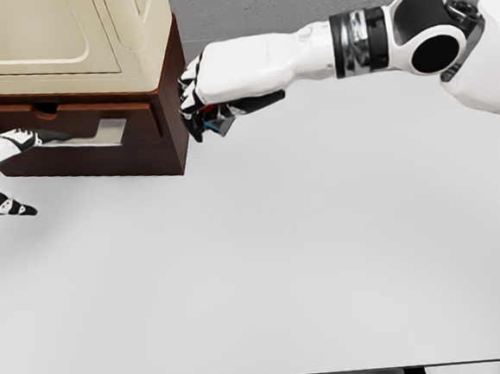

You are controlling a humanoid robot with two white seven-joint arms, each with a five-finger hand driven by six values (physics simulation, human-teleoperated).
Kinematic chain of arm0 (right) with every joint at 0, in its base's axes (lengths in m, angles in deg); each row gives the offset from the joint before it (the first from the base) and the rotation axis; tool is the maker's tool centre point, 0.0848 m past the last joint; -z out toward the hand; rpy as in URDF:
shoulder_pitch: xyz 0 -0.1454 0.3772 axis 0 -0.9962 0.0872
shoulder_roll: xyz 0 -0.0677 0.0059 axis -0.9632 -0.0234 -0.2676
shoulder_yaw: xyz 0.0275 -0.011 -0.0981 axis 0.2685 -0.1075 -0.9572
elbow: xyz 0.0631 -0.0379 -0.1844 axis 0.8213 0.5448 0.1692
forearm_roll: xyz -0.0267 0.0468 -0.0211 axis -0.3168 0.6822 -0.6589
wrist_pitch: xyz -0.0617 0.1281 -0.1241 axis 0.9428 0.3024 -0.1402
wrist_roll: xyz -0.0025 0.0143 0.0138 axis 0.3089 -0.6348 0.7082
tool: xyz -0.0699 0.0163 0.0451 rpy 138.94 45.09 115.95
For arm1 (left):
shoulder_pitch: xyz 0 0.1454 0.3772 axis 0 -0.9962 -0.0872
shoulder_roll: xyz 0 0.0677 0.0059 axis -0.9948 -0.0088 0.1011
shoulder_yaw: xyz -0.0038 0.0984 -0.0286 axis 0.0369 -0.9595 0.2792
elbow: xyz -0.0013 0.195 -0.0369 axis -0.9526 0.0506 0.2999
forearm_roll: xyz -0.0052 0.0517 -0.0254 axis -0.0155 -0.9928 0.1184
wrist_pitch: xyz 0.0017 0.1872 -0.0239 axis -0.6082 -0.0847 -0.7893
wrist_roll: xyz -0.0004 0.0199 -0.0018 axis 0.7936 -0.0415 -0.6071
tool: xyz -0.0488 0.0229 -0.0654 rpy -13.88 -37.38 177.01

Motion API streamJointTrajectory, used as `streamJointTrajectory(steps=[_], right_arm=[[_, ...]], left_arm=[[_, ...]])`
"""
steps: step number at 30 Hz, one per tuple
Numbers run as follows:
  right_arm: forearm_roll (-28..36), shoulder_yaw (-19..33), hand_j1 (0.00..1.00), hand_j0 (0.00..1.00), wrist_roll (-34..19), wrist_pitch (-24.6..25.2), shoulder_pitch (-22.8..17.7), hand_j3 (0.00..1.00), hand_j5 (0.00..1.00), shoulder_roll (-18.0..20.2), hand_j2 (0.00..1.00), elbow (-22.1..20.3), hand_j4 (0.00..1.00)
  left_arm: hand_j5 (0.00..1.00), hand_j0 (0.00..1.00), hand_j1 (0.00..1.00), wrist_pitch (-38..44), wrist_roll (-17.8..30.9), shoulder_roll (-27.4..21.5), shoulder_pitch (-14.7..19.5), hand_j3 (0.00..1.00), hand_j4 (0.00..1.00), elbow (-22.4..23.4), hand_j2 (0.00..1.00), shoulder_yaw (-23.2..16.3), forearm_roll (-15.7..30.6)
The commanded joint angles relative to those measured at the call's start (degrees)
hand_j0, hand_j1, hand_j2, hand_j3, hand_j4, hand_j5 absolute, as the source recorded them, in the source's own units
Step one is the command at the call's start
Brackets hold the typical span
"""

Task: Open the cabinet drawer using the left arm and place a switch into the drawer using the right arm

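Switch carried toward cabinet, drawer barely open: collision and drop risk.

Right hand (213, 99) curled around small dark switch (220, 121) with a red-blue glint, held in the air right against the cabinet (168, 115) side corner. Left hand (10, 167) at the drawer (63, 124) front, fingers spread, hooked behind the handle. Drawer looks hardly pulled out, so probably no gap to drop into; could clip the cabinet corner or release onto the table (308, 260). Grip mostly hidden, slip possible.
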Motion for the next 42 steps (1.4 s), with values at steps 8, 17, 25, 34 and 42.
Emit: streamJointTrajectory(steps=[8, 17, 25, 34, 42], right_arm=[[0.7, 0.0, 0.40, 0.40, -0.1, 0.2, 0.4, 0.40, 0.40, -1.8, 0.40, -1.1, 0.40], [1.8, 0.1, 0.40, 0.40, -0.1, 0.2, 2.5, 0.40, 0.40, -2.8, 0.40, -1.0, 0.40], [1.9, 0.1, 0.40, 0.40, -0.1, 0.2, 3.0, 0.40, 0.40, -4.3, 0.40, -0.9, 0.40], [1.9, 0.1, 0.40, 0.40, -0.1, 0.2, 3.2, 0.40, 0.40, -4.8, 0.40, -0.9, 0.40], [2.0, 0.0, 0.40, 0.40, -0.1, 0.2, 4.0, 0.40, 0.40, -5.6, 0.40, -0.4, 0.40]], left_arm=[[1.00, 1.00, 1.00, 0.1, 0.2, -3.9, -0.2, 1.00, 1.00, -3.9, 1.00, 0.1, 0.5], [1.00, 1.00, 1.00, 0.1, 0.1, -6.3, -0.7, 1.00, 1.00, -6.4, 1.00, -0.4, 0.5], [1.00, 1.00, 1.00, 0.1, -0.1, -8.7, -2.5, 1.00, 1.00, -8.6, 1.00, 0.1, 0.5], [1.00, 1.00, 1.00, 0.1, -0.3, -12.1, -3.6, 1.00, 1.00, -10.5, 1.00, 0.2, 1.4], [1.00, 1.00, 1.00, 0.1, -0.5, -14.7, -4.9, 1.00, 1.00, -12.3, 1.00, 0.3, 1.9]])
